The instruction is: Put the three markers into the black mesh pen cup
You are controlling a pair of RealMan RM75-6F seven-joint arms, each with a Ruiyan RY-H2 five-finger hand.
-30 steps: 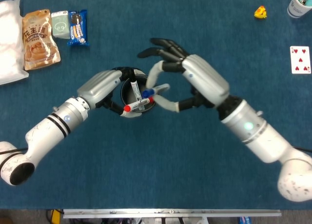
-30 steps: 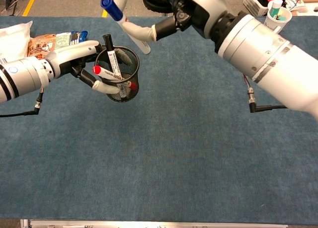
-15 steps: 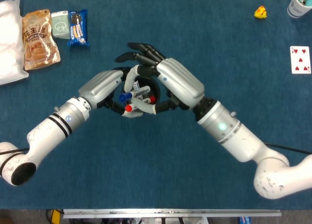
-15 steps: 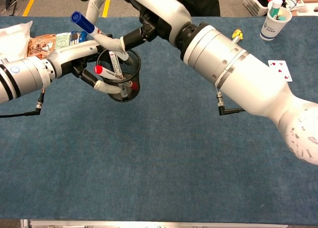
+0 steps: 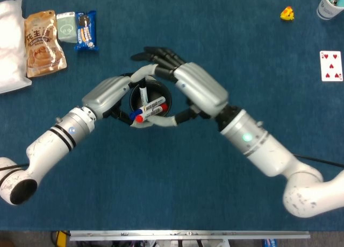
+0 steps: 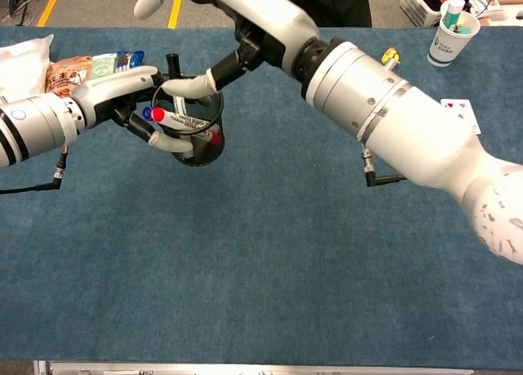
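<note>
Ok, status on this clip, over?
Left hand holds black mesh pen cup. Right hand over the cup, holding nothing visible. Blue marker, red and black in the cup. Nothing blocking.

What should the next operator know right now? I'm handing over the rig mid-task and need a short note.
Left hand grips the black mesh pen cup, holding it above the table. Right hand is at the cup's rim, fingers spread, holding nothing I can see. Black-capped marker stands in the cup; blue-capped marker and red-capped marker lean inside, caps over the rim. All three look in. Left: set the cup down, withdraw both hands.
</note>
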